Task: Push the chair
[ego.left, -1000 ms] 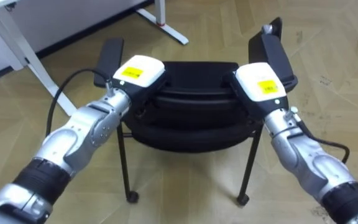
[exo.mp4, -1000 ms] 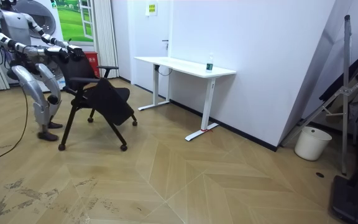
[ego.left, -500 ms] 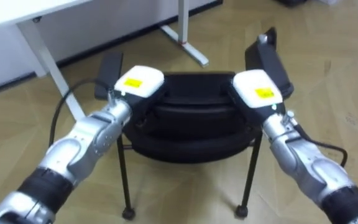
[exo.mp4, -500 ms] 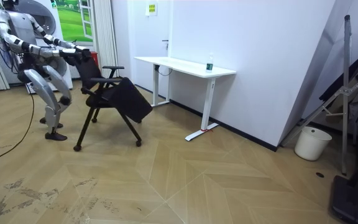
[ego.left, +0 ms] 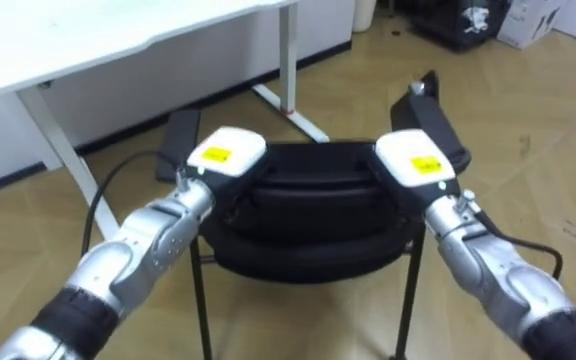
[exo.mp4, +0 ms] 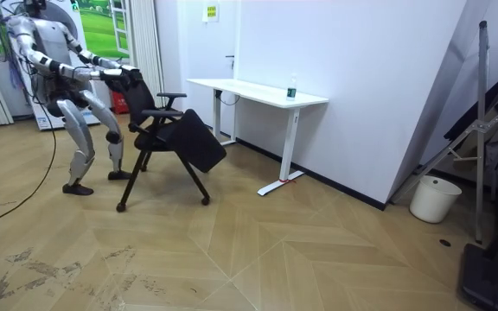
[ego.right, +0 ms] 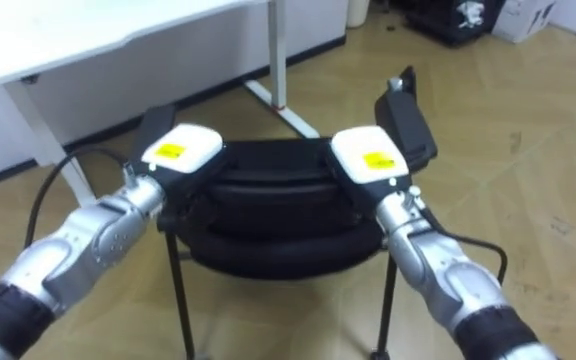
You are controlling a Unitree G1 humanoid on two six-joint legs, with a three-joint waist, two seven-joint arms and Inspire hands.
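1. Left eye view: the black chair [ego.left: 313, 195] is standing on the wooden floor just short of the white desk [ego.left: 118, 45], its back turned away from the desk and toward the robot. The left hand [ego.left: 226, 158] is lying on the top edge of the chair's back at the left corner. The right hand [ego.left: 416, 165] is lying on the right corner. Only the backs of the hands are showing, so I cannot tell whether either one is gripping the back or merely pressing on it. The chair's two armrests are pointing toward the desk.

2. Room view: the robot is standing at the room view's left, on the far side of the chair [exo.mp4: 184, 138] from the desk [exo.mp4: 258, 92]. Both arms are reaching forward to the top of the chair's back. A small bottle [exo.mp4: 292, 85] is standing on the desk. A white bucket [exo.mp4: 433, 199] is sitting well beyond the desk, toward the room view's right.

3. Right eye view: the left hand [ego.right: 180, 152] and right hand [ego.right: 368, 158] are sitting on the same two corners of the chair's back, with the desk's foot on the floor just past the chair.
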